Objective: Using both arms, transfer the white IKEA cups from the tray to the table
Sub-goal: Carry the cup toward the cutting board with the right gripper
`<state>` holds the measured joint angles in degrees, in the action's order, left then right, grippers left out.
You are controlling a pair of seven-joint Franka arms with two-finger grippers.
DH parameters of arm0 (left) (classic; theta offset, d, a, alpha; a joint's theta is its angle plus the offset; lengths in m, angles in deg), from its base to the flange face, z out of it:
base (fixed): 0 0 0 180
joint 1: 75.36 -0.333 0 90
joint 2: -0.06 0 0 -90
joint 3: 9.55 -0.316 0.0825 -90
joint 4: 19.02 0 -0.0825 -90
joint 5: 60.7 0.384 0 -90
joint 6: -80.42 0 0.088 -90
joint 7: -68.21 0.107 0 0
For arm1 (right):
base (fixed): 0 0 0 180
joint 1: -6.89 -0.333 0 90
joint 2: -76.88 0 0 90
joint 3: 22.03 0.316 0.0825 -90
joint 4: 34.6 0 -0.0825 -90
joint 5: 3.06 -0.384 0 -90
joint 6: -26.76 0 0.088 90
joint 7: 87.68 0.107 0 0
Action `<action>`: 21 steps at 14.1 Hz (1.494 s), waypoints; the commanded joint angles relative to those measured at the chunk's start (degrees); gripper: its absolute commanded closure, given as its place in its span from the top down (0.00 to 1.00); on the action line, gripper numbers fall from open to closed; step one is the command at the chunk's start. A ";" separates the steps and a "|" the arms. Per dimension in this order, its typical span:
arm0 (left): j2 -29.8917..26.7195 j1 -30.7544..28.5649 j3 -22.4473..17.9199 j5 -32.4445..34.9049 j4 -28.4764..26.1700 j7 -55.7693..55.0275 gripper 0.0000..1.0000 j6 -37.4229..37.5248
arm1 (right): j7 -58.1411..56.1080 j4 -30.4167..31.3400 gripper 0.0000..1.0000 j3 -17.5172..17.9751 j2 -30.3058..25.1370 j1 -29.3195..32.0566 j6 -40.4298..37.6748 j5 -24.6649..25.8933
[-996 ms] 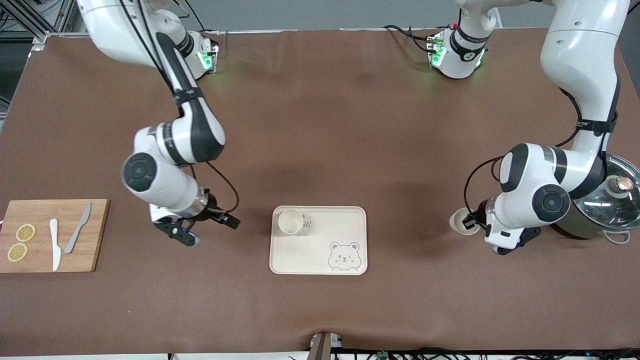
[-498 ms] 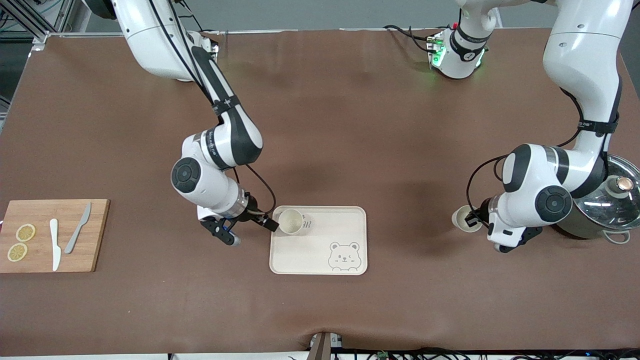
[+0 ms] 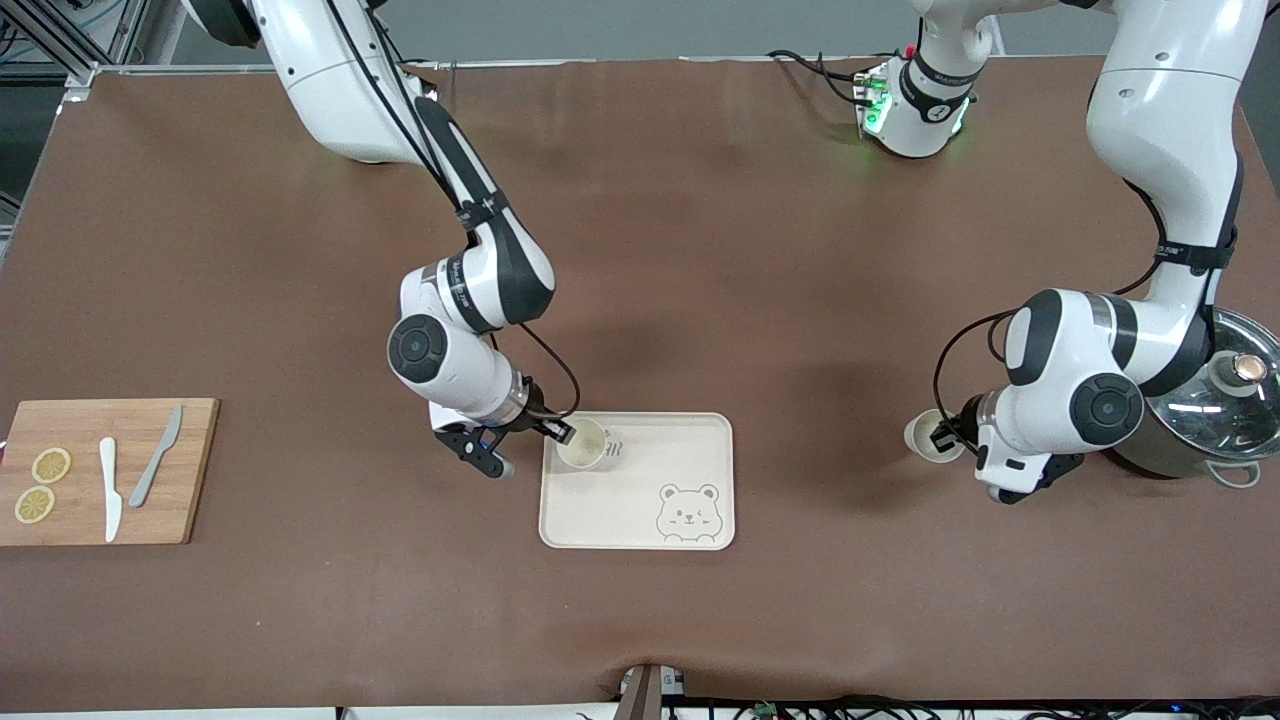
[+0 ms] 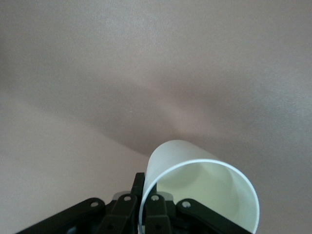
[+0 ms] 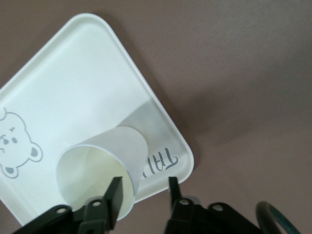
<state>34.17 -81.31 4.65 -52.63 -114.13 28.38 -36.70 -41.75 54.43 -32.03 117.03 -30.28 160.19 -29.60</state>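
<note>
Front view: the brown table [image 3: 700,250] fills the frame. At lower centre lies a cream tray [image 3: 650,470] with a winking bear drawn in the corner nearest the camera and a short line of grey letters, too small to read here, in an upper corner. The cup on the tray [image 3: 583,443] stands upright beside those letters. The right gripper [image 3: 528,450] is at that cup's rim, with one finger on the rim and the other just outside the cup's wall. Toward the left arm's end, the left gripper [image 3: 942,440] is at the cup by the pot [image 3: 922,437], which is just beside a grey-green pot [image 3: 1200,420] with a glass lid. Toward the right arm's end, a wooden board [image 3: 110,470] carries two knives and two lemon slices.

Left wrist view: the left gripper [image 4: 141,207] has its fingers pressed together on the wall of the cup by the pot [image 4: 204,195], one inside the rim and one outside. I cannot tell whether the cup rests on the table.

Right wrist view: the right gripper [image 5: 144,190] is spread, straddling the wall of the cup on the tray [image 5: 92,170] with a gap on the outer side. On the tray [image 5: 73,87] the letters seem to begin "TAI"; the cup covers the rest.
</note>
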 commanded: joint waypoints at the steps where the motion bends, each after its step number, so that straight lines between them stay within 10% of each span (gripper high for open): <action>1: 0.17 -1.09 0.65 0.02 -0.60 0.46 0.00 -0.91 | 0.82 -1.40 0.10 -0.37 1.25 -0.71 1.65 -1.15; 4: 0.17 -1.09 0.65 0.02 -1.04 0.46 0.00 -1.00 | 2.74 -3.93 0.00 -0.37 0.90 0.17 0.78 -1.41; 9: 0.78 -2.05 0.65 0.02 -1.92 0.46 0.00 -2.32 | 6.18 -15.37 0.00 -0.81 -1.38 5.43 -22.04 -0.54; 15: 1.22 -2.32 0.65 0.02 -2.18 0.46 0.00 -2.85 | -10.05 3.57 0.00 -2.04 -12.53 11.15 -21.73 7.29; 21: 0.70 -2.32 0.65 -0.07 -2.18 0.37 0.65 -2.76 | -26.75 23.01 0.00 -3.97 -21.50 15.89 -11.98 7.81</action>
<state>35.67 -82.93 4.64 -52.63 -115.78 28.37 -39.01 -63.24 68.78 -36.21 101.89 -16.51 145.50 -22.61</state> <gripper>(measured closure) 0.705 0.982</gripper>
